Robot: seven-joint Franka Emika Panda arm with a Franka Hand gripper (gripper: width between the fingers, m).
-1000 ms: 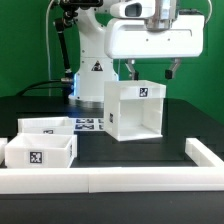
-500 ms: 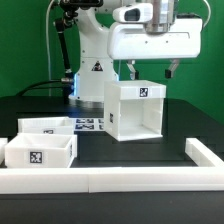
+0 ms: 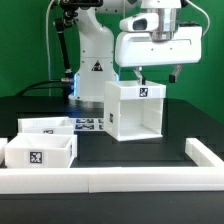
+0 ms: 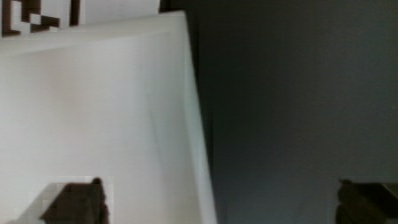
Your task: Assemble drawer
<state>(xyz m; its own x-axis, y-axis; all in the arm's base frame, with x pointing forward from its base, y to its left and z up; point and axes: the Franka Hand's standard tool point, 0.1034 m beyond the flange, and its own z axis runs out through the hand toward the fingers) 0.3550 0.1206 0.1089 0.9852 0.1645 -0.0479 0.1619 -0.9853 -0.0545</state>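
Exterior view | gripper [image 3: 158, 74] upper right of frame, jaws apart, empty, over drawer box [image 3: 135, 112] | likely step: grip box wall | centre wall between jaws before closing

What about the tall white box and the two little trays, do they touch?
Apart. In the exterior view a strip of dark table separates the housing from the front tray and the rear tray.

The white plastic boxy housing [image 3: 133, 110] stood with the marker board [image 3: 90, 124] at its nine o'clock. Two shallow white plastic trays [image 3: 40, 152] sat at its eight o'clock, the long white border rail [image 3: 120, 180] at six.
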